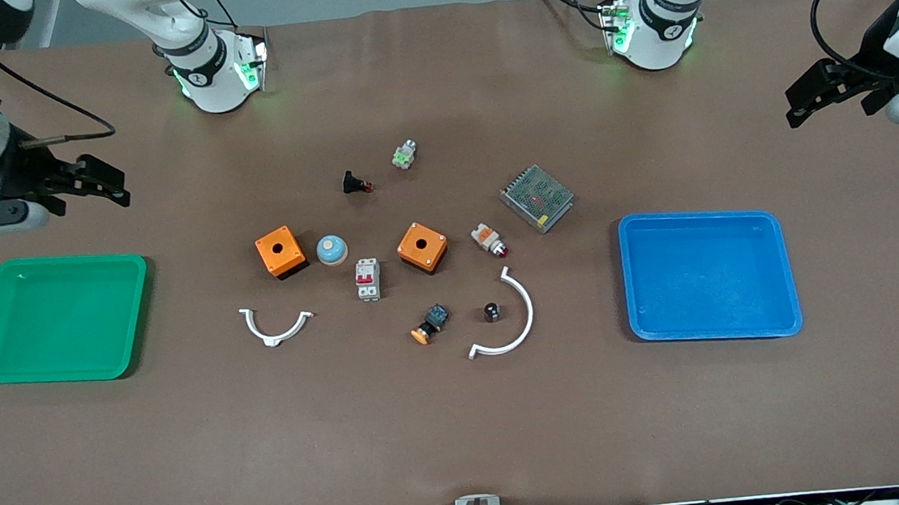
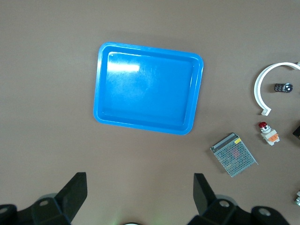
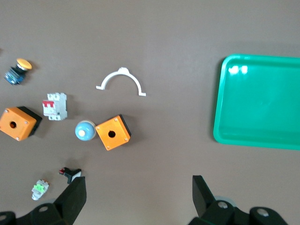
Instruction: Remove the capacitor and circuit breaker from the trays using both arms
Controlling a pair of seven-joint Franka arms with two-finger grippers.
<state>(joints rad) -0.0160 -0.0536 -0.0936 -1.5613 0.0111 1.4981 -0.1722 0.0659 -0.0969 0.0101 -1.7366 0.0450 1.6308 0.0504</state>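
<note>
The capacitor (image 1: 491,311), a tiny black cylinder, lies inside a white arc near the table's middle; it also shows in the left wrist view (image 2: 283,87). The breaker (image 1: 368,279), a white-grey block with red levers, lies between the two orange boxes; it also shows in the right wrist view (image 3: 55,106). My left gripper (image 1: 799,104) is open and empty, up over bare table by the blue tray (image 1: 708,275), as the left wrist view (image 2: 139,180) shows. My right gripper (image 1: 114,188) is open and empty, over bare table by the green tray (image 1: 56,318).
Around the parts lie two orange boxes (image 1: 280,251) (image 1: 422,247), a blue dome (image 1: 332,250), two white arcs (image 1: 275,329) (image 1: 516,320), a mesh box (image 1: 537,198), an orange-capped button (image 1: 430,324), a white-orange part (image 1: 489,240) and a black red-tipped part (image 1: 356,183).
</note>
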